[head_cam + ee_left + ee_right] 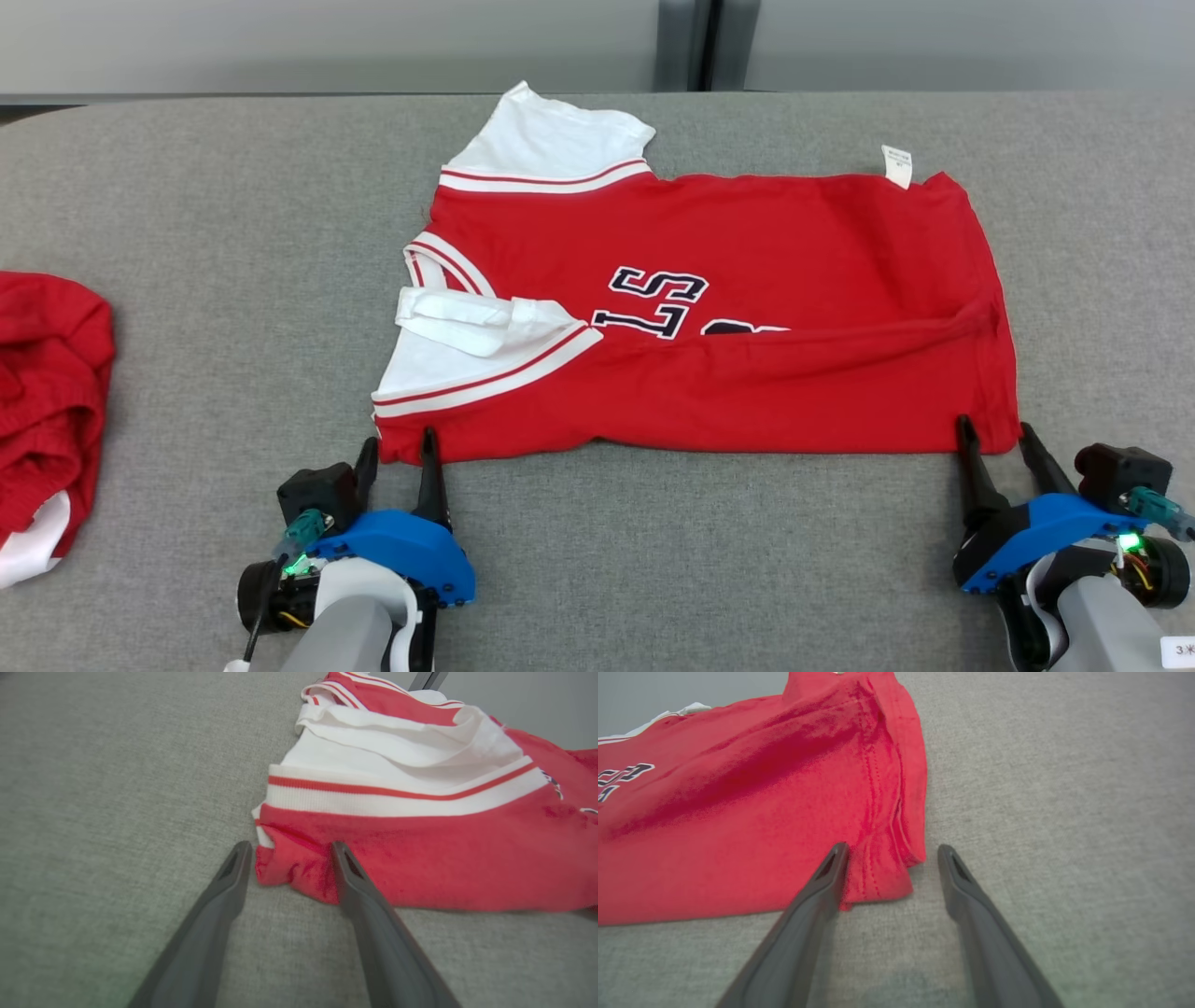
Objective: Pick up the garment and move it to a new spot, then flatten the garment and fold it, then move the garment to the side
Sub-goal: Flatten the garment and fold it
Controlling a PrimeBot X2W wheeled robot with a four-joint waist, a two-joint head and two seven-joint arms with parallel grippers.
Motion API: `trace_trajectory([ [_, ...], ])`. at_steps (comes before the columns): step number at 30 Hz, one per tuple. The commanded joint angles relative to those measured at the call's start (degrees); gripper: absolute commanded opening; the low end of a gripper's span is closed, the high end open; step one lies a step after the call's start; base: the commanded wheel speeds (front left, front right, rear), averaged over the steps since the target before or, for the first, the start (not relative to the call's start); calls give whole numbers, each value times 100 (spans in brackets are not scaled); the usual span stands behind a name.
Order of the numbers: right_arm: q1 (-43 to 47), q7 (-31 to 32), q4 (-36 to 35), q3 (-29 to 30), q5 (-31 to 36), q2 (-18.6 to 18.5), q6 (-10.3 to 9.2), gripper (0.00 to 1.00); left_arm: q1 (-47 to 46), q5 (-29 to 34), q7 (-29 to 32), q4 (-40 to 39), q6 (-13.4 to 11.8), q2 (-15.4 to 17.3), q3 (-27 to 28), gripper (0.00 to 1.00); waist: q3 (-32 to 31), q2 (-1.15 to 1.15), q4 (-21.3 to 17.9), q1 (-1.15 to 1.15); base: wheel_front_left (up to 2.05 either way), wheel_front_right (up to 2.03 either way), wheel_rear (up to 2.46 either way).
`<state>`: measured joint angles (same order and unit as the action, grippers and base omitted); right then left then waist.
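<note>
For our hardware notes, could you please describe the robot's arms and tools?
Pale grey forearms, blue shells, black blocks, green lights, thin wires. The left tool and right tool each have two long dark tapered fingers.

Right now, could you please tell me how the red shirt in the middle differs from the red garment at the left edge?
The middle shirt lies spread flat; the left garment is bunched. The middle shirt shows dark lettering; the left garment shows none. Both are red with white parts.

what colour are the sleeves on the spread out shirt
White, edged in red and white stripes; the sleeves show clearest in the left wrist view.
</note>
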<state>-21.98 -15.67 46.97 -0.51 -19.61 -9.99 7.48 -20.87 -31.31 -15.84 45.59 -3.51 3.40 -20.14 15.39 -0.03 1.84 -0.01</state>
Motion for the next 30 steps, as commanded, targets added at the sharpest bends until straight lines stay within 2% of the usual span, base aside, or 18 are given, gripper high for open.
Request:
trace_trajectory([
  [1, 88, 100, 238, -158, -25, 95, 11, 91, 133, -194, 132, 307, 108, -98, -202, 0, -28, 3, 9, 1, 0, 0, 0],
  [2, 76, 101, 302, -249, -76, 116, 12, 27, 115, -302, 138, 459, 167, -100, -338, 0, -67, 3, 17, 1, 0, 0, 0],
  [3, 72, 102, 337, -306, -135, 122, 16, 0, 95, -398, 141, 580, 193, -101, -437, 0, -107, 3, 25, 1, 0, 0, 0],
  [6, 149, 82, 239, -287, -256, 5, 8, 0, 42, -551, 133, 699, 195, -63, -565, 0, -301, 3, 52, 1, 0, 0, 0],
  [10, 436, 53, 75, -51, -338, -84, 2, 0, 242, -465, 79, 478, 157, -40, -342, 0, -734, 3, 81, 1, 0, 0, 0],
  [14, 932, 52, -50, 179, -405, -44, 0, 0, 772, -291, 74, 173, 182, -35, 47, 0, -1183, 3, 136, 1, 0, 0, 0],
  [17, 1377, 52, -133, 229, -448, -14, -1, 0, 1270, -110, 69, 39, 276, -33, 139, 0, -1480, 3, 168, 1, 0, 0, 0],
  [22, 1876, 51, -234, 334, -578, 0, -3, 0, 1865, 63, 67, -266, 289, -25, 279, 0, -1657, 3, 167, 1, 0, 0, 0],
  [23, 1920, 52, -229, 379, -585, -12, -4, 47, 1927, 119, 67, -355, 258, -21, 314, 11, -1660, 3, 172, 1, 0, 0, 0],
  [24, 1935, 51, -251, 414, -583, -19, -4, 100, 1978, 142, 67, -443, 239, -22, 363, 100, -1650, 3, 177, 1, 0, 0, 0],
  [30, 1418, 53, -515, 706, -429, -190, 2, 100, 1480, 631, 67, -1098, 148, -19, 423, 100, -1242, 3, 159, 1, 0, 0, 0],
])
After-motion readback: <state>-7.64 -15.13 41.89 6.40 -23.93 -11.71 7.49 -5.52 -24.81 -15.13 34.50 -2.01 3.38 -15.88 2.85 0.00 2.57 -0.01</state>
